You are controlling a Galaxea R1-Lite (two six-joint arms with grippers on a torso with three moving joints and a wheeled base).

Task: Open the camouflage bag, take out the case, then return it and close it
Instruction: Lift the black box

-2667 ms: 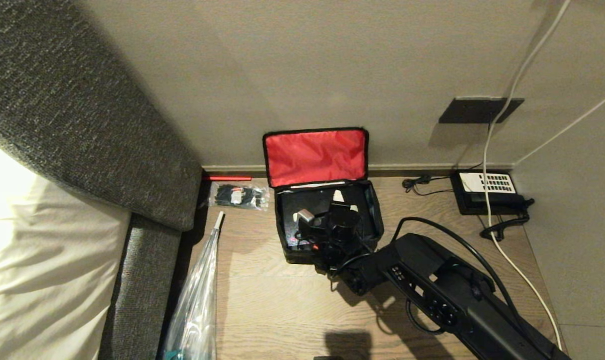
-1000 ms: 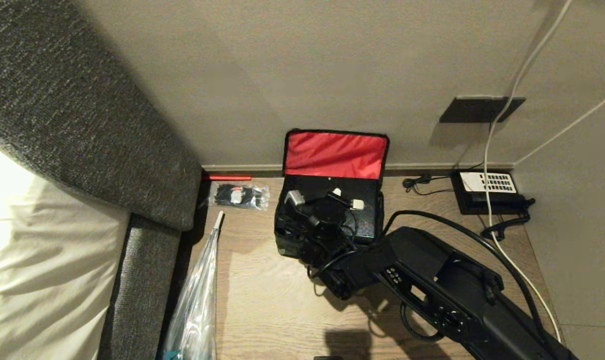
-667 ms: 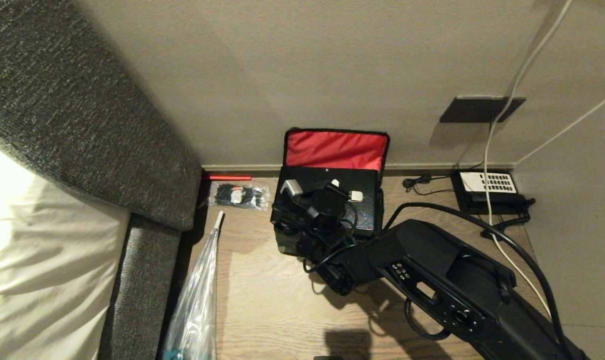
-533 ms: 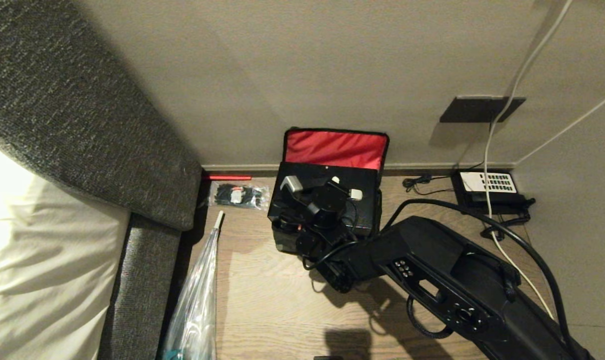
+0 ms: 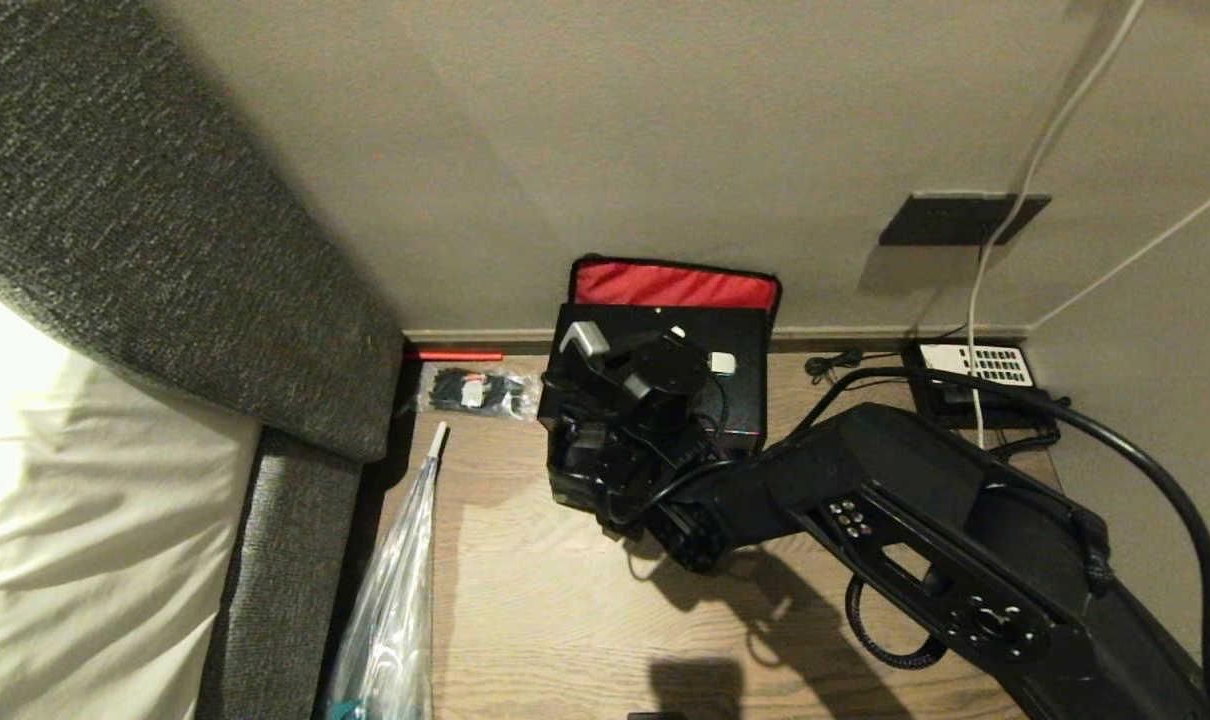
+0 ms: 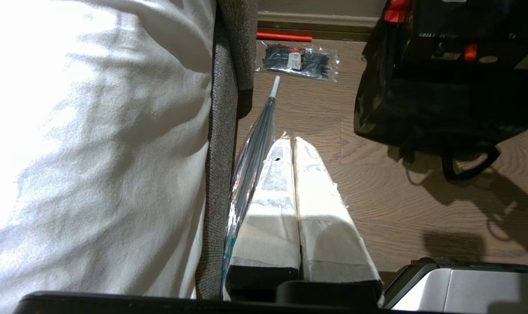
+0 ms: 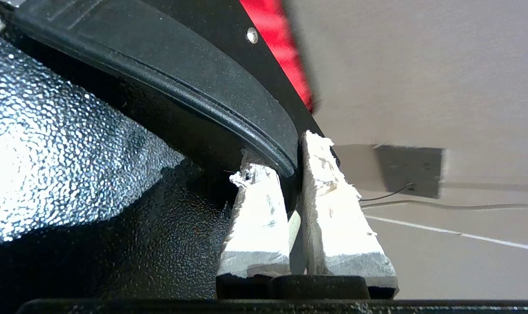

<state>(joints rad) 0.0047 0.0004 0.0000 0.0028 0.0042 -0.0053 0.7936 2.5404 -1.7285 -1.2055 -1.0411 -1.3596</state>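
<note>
The camouflage bag (image 5: 573, 478) stands open on the wooden floor by the wall, its red lid lining (image 5: 675, 285) leaning back. The black case (image 5: 740, 400) is lifted partly out of it and tilted up in front of the lid. My right gripper (image 5: 700, 347) is shut on the case's strap handle (image 7: 229, 104). In the right wrist view the white fingertips (image 7: 325, 183) pinch that handle above the case's speckled top (image 7: 72, 152). My left gripper (image 6: 290, 146) is shut and empty, parked beside the bed, with the bag (image 6: 438, 109) ahead of it.
A clear packet of black items (image 5: 475, 392) and a red stick (image 5: 455, 355) lie left of the bag. A wrapped umbrella (image 5: 395, 590) lies along the grey bed frame (image 5: 285, 560). The black telephone (image 5: 975, 372) and white cables (image 5: 995, 300) sit at the right corner.
My right arm has risen and pulled the case up out of the bag by its handle. The case now covers most of the red lining; the bag shifted slightly right.
</note>
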